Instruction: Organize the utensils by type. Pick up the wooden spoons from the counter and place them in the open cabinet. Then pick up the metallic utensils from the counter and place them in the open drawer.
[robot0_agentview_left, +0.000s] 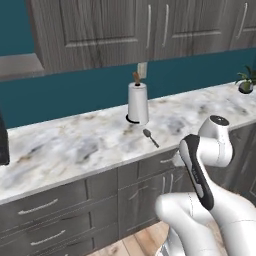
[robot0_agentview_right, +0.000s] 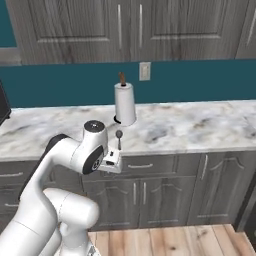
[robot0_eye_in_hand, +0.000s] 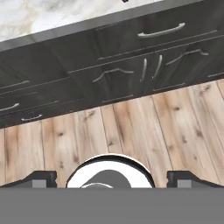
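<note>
A small slim grey metallic utensil (robot0_agentview_left: 150, 138) (robot0_agentview_right: 119, 139) lies on the marble counter (robot0_agentview_left: 75, 145) (robot0_agentview_right: 200, 125) near its front edge, just in front of a paper towel roll. My gripper (robot0_eye_in_hand: 112, 178) (robot0_agentview_right: 111, 163) hangs below the counter edge, in front of the closed drawer fronts, and points down at the wooden floor. Its fingertips (robot0_eye_in_hand: 43, 177) stand wide apart with nothing between them. The open cabinet's grey shelf board (robot0_agentview_left: 17, 65) shows at the upper left. The wooden spoons and the open drawer are out of view.
A white paper towel roll (robot0_agentview_left: 137, 102) (robot0_agentview_right: 125, 102) stands upright mid-counter. A black appliance (robot0_agentview_left: 2, 145) sits at the counter's left end and a potted plant (robot0_agentview_left: 247, 80) at its far right. Closed dark grey cabinet fronts (robot0_eye_in_hand: 131, 74) run under the counter.
</note>
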